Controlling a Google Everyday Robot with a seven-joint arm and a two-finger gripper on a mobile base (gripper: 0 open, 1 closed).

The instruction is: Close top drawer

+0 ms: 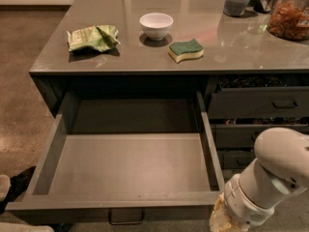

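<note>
Gaping fully out under the counter (137,58), the top drawer (130,163) is not yet closed; the gripper (222,220) sits low by its front right corner, open or shut I cannot tell

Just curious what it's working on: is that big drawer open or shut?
Open: the top drawer is pulled far out, its grey inside showing. The gripper sits low by its front right corner.

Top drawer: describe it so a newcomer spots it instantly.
Under the grey counter, left of the narrow drawers, the top drawer is pulled far out. The tool sits by its front right corner. Only it is wide, its plain grey interior showing.
</note>
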